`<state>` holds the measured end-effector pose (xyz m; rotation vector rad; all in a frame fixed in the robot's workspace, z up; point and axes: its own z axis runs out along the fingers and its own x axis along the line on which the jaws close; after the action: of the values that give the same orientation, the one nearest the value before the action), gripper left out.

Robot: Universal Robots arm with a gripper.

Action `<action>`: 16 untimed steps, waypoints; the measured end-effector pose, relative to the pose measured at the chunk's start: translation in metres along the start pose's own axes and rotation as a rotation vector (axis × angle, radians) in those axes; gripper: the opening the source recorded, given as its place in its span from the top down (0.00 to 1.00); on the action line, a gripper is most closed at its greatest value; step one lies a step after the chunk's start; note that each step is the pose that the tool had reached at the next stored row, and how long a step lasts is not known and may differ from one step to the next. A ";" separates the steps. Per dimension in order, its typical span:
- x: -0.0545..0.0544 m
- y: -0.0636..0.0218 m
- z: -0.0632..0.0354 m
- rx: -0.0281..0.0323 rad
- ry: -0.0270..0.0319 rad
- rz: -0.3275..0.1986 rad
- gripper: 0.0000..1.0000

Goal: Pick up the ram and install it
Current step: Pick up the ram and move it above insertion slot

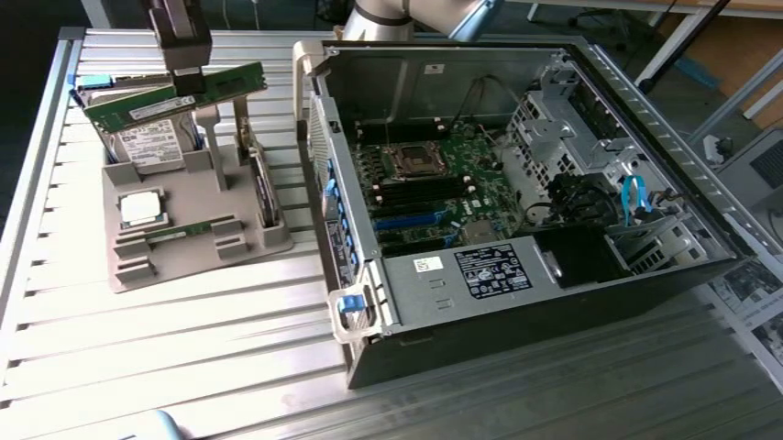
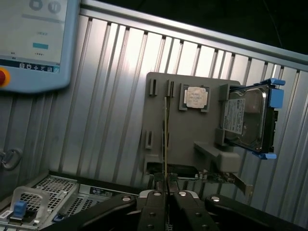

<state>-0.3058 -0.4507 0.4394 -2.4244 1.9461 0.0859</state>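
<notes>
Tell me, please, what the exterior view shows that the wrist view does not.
The exterior view adds the motherboard inside the open computer case, and the ram seen side-on, held above the grey holder. The wrist view adds a control pendant with its screen and red button. Both share the tool shut on the ram, the holder, the silver CPU and the hard drive.
</notes>
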 end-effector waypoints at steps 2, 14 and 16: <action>0.000 -0.0020 0.0000 0.0000 0.0000 0.000 0.88; 0.005 -0.0213 -0.0006 -0.0001 0.0003 0.000 0.88; 0.005 -0.0238 -0.0005 0.0000 0.0003 0.000 0.88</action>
<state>-0.2815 -0.4507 0.4393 -2.4246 1.9462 0.0855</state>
